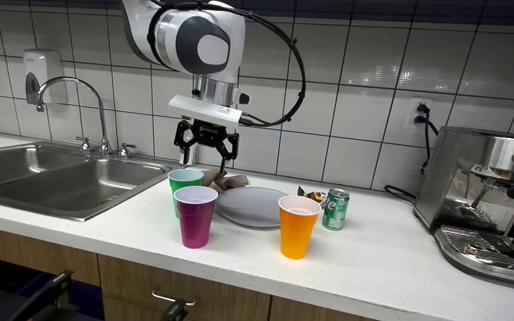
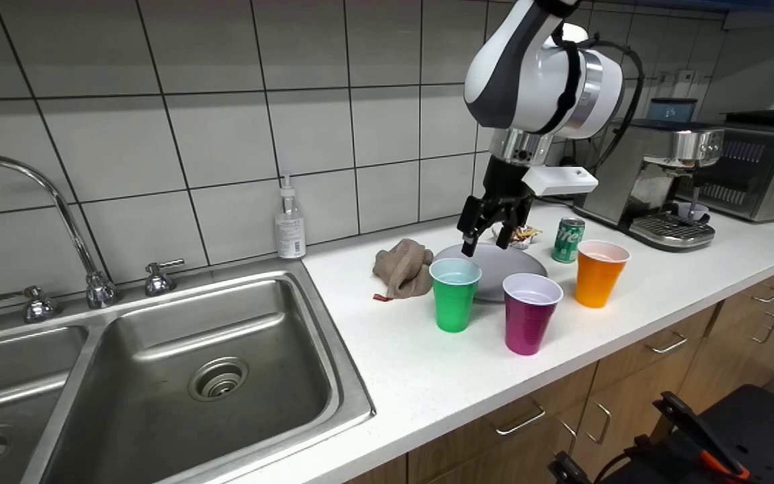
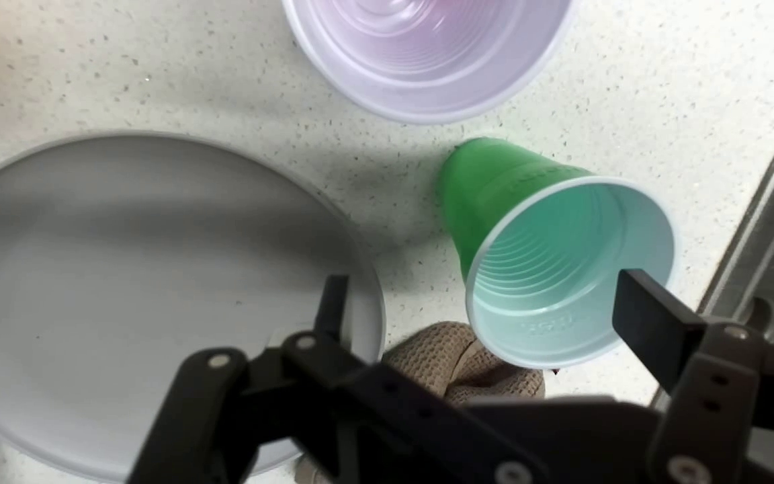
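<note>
We see the arm [image 1: 201, 42] bent down over the tabletop [image 1: 373, 254], fingers [image 3: 656, 326] spread wide near the green cup [image 2: 454, 299].

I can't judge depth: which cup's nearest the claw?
The green cup: the gripper overlaps its rim in the wrist view; the purple cup and orange cup stand farther away.

Panda arm [image 1: 212, 47]: bent down from overhead, higher than the green plastic cup [image 2: 454, 302] | wrist [image 1: 213, 91]: near vertical, above the cup's level | Robotiq gripper [image 1: 204, 167]: pointing down, jaws spread wide, above and just beside the cup | finger pads [image 3: 652, 316]: well apart, clear of the cup's rim in an exterior view
</note>
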Motion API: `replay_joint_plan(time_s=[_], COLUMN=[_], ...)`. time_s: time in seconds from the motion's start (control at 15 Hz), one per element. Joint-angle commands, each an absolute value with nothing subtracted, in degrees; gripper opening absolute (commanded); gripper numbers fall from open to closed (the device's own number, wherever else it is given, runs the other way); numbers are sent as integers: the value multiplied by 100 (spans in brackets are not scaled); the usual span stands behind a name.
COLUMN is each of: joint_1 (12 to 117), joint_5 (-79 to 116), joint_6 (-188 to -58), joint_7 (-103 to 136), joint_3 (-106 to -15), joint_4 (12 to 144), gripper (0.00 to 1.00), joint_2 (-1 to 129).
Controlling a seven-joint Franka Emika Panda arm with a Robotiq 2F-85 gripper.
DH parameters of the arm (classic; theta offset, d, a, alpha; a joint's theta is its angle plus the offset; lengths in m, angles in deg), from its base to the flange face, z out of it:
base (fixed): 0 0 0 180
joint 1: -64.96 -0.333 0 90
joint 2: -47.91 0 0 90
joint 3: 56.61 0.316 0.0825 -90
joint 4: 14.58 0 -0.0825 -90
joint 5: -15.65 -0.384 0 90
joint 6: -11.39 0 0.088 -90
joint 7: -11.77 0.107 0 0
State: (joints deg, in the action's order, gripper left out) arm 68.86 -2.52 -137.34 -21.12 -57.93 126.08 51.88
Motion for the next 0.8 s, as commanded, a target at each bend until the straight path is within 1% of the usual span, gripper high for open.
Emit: replay_joint_plan(time_s=[0.0, 0.73], joint_1=[6913, 6901], joint_5=[-239, -150], joint_6=[-13726, -13772], joint_7=[-2096, -2073], joint_3=[-5765, -5686], joint_4=[12604, 12341], gripper=[100, 100], joint_2=[5185, 5530])
